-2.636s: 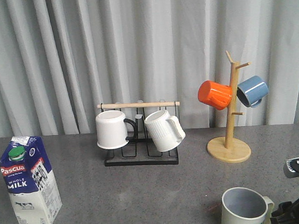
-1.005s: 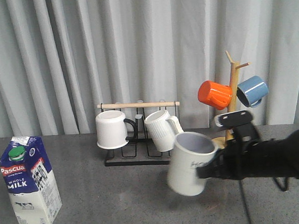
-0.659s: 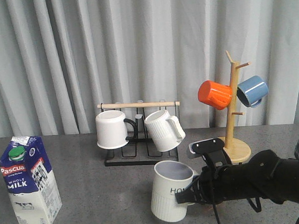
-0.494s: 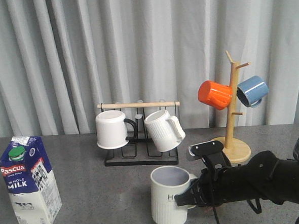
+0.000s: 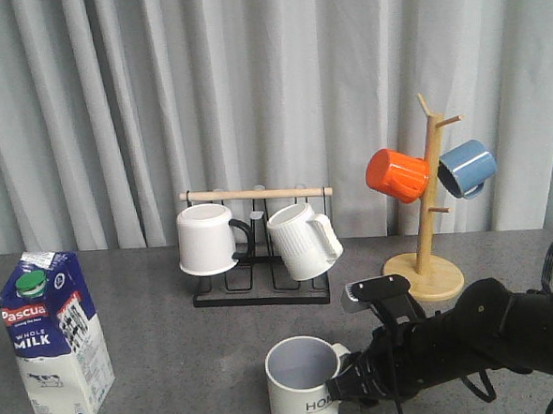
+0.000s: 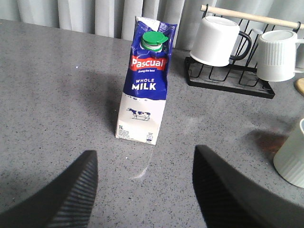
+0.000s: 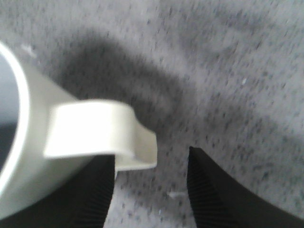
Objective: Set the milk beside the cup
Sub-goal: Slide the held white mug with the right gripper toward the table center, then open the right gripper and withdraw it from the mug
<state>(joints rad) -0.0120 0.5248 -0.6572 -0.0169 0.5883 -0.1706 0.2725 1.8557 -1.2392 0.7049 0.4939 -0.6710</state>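
Cup set down; milk not yet taken.
Right gripper (image 7: 149, 190) fingers spread beside cup (image 5: 302, 393) handle; left gripper (image 6: 142, 190) wide, milk (image 6: 144, 85) at 12 o'clock, to be grasped next.

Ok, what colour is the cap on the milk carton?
Green; the cap on the milk carton shows best in the left wrist view.

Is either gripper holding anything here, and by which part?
The right gripper stands open around the squarish handle of the pale grey-cream ceramic mug, not clamped. The left gripper is open and empty.
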